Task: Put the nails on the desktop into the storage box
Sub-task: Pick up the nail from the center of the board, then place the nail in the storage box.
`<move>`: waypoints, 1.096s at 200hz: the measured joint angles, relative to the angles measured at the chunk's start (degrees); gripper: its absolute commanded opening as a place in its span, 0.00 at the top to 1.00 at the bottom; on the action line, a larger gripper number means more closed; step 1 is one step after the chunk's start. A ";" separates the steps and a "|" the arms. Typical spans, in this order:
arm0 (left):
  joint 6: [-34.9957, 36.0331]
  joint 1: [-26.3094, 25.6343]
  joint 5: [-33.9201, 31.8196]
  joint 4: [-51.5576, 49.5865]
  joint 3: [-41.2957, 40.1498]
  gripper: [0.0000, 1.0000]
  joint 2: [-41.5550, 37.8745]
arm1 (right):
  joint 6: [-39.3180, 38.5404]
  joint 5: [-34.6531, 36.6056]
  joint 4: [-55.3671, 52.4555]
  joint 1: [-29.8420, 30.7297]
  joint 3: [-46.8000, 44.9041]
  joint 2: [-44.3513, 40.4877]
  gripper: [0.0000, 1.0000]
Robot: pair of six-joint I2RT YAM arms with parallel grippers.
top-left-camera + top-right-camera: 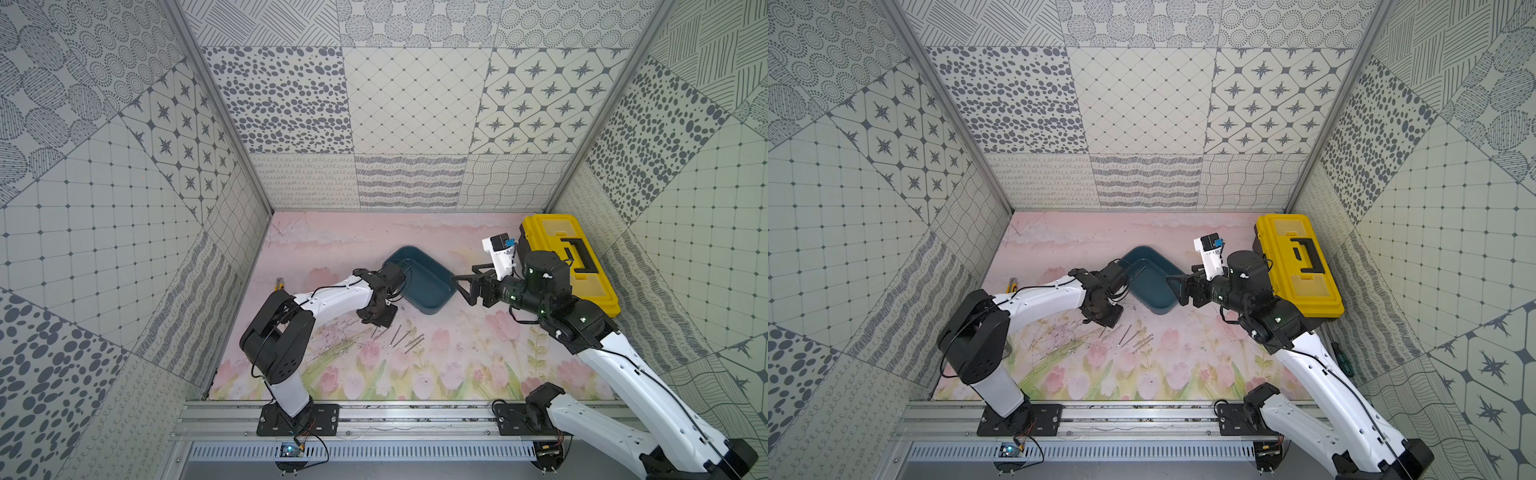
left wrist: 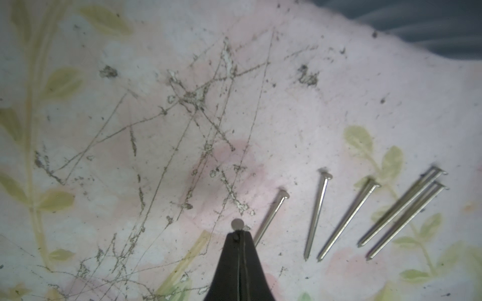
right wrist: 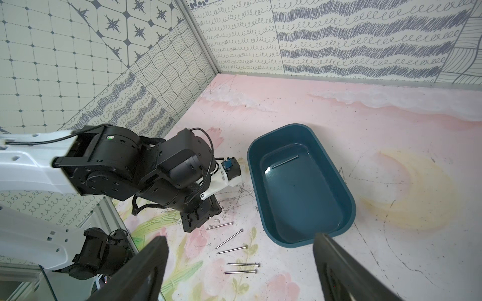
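Note:
Several thin grey nails [image 2: 348, 221] lie side by side on the pink tulip desktop [image 2: 287, 117], also seen as nails [image 1: 405, 338] in front of the storage box. My left gripper [image 2: 238, 233] points down at the left end of the row. Its black fingers are shut on a nail whose round head [image 2: 238, 224] shows at their tip. The teal storage box [image 3: 349, 198] stands just behind, with one nail [image 3: 285, 161] lying inside. My right gripper [image 3: 240, 237] hovers open and empty at the box's right end [image 1: 451, 286].
A yellow toolbox [image 1: 569, 257] with a black handle stands at the back right, behind my right arm. A yellow utility knife [image 1: 279, 284] lies by the left wall. A green-handled tool [image 1: 1343, 361] rests along the right wall. Patterned walls enclose three sides.

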 measured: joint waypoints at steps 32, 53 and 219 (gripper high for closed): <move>1.38 0.37 -0.83 -2.71 3.26 1.00 -1.07 | -0.02 0.02 0.02 0.00 0.00 0.00 0.08; 2.49 0.57 -1.55 -4.83 6.95 1.00 -1.75 | -0.13 0.07 0.02 0.00 0.00 0.00 0.08; 11.87 1.16 -0.83 -18.14 57.90 1.00 25.11 | -1.33 4.76 -2.27 -0.02 0.68 -5.38 0.07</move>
